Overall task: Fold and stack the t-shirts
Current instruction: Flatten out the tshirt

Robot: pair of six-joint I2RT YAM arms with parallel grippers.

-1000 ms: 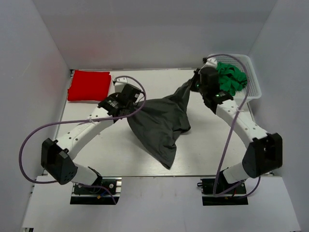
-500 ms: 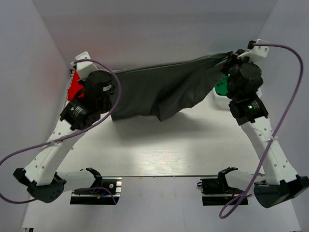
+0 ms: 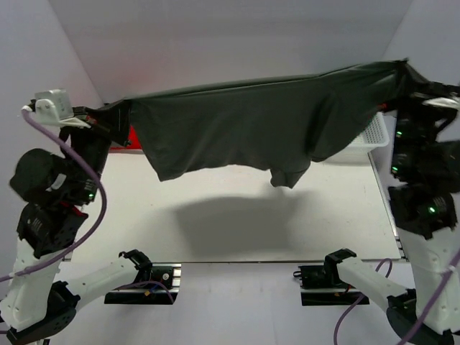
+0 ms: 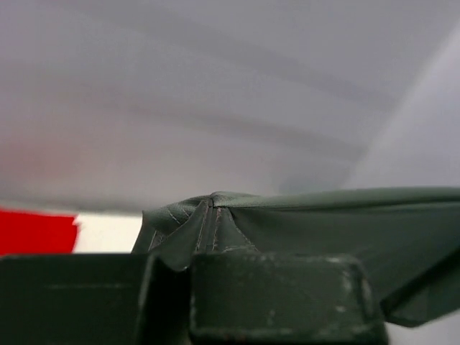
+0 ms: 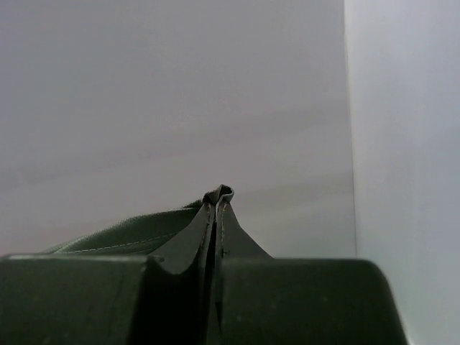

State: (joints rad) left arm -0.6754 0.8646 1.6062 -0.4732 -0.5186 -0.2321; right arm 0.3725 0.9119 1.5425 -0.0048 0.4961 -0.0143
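Both clamped: left pincer (image 4: 171, 263), right pincer (image 5: 214, 263) pinch grey t-shirt (image 3: 244, 129) | red t-shirt (image 4: 36, 231) mostly hidden

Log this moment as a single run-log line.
grey t-shirt: stretched taut above table | left claw: shut on shirt edge | right claw: shut on shirt edge | red t-shirt: far left, mostly hidden

Aloft: charcoal t-shirt (image 3: 251, 126), plain dark grey, soft. Spread wide in the air above the table (image 3: 237, 230), clear of its surface. Top edge taut, pinched at its ends by left gripper (image 4: 180, 262) and right gripper (image 5: 215, 244); lower cloth hangs in loose folds. Second item: red t-shirt (image 4: 36, 231), bright, at table's far-left corner, mostly hidden behind the grey cloth.
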